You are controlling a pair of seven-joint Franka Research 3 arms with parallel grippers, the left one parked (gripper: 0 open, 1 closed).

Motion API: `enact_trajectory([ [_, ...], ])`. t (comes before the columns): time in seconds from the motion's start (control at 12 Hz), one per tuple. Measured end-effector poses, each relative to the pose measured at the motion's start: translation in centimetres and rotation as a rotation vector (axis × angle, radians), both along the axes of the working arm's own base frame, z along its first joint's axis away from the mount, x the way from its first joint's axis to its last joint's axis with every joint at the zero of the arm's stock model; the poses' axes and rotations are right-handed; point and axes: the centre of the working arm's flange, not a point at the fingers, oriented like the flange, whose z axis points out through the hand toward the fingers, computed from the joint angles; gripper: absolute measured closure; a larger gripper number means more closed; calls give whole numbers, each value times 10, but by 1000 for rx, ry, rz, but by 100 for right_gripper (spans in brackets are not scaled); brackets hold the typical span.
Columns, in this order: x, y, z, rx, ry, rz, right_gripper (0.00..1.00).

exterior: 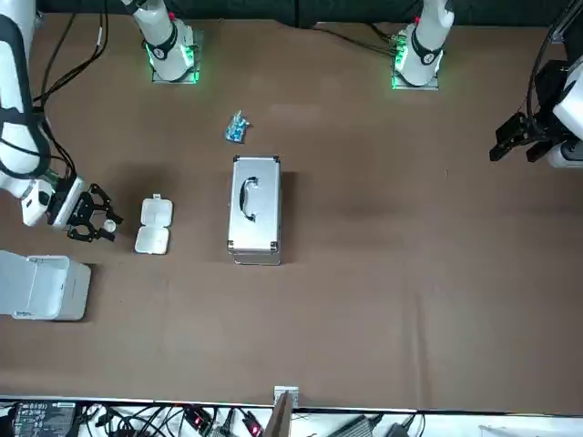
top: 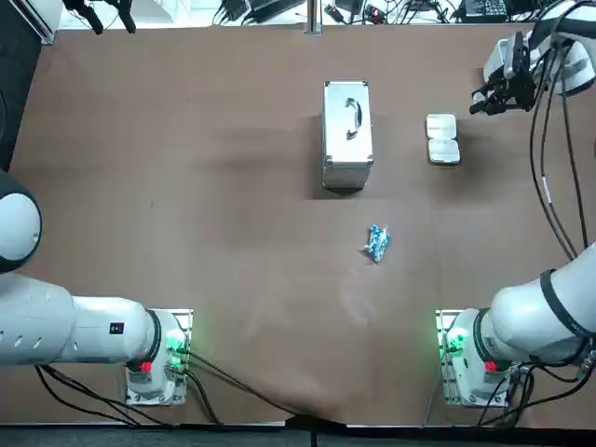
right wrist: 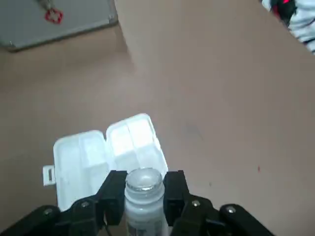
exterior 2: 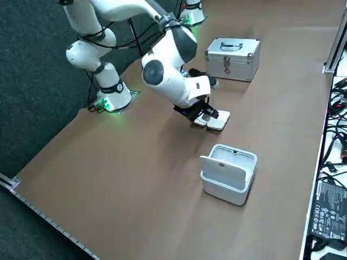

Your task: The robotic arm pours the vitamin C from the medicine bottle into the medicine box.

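In the right wrist view my right gripper (right wrist: 143,186) is shut on a small white medicine bottle (right wrist: 143,204), one black finger on each side of it. Just beyond the bottle, the white medicine box (right wrist: 106,155) lies open on the brown table, its compartments facing up. From overhead, the right gripper (top: 484,101) hovers just right of the medicine box (top: 442,139) at the far right of the table. In the front view the gripper (exterior: 96,218) is beside the box (exterior: 153,224). The side view shows the gripper (exterior 2: 203,112) low over the box (exterior 2: 215,119).
A closed silver case (top: 346,135) with a handle stands left of the medicine box. Nearer the bases, a small blue packet (top: 376,243) lies on the table. A white open bin (exterior 2: 227,173) sits past the box at the table's far side.
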Motion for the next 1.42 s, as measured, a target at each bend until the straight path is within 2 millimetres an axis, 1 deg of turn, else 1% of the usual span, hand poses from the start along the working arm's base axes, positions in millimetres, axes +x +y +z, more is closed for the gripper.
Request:
enact_trajectory([
  [0.08,-9,-8,-9,80,-44,-11,57],
  [0.25,-20,-19,-18,168,-74,-26,57],
  [0.33,-27,-29,-22,204,-87,-36,57],
  [0.5,-41,-51,-32,259,-114,-60,57],
  [0.75,-62,-73,-45,304,-132,-86,57],
  [1.0,-80,-80,-66,367,-165,-86,57],
  [1.42,-100,-83,-117,448,-233,-83,57],
])
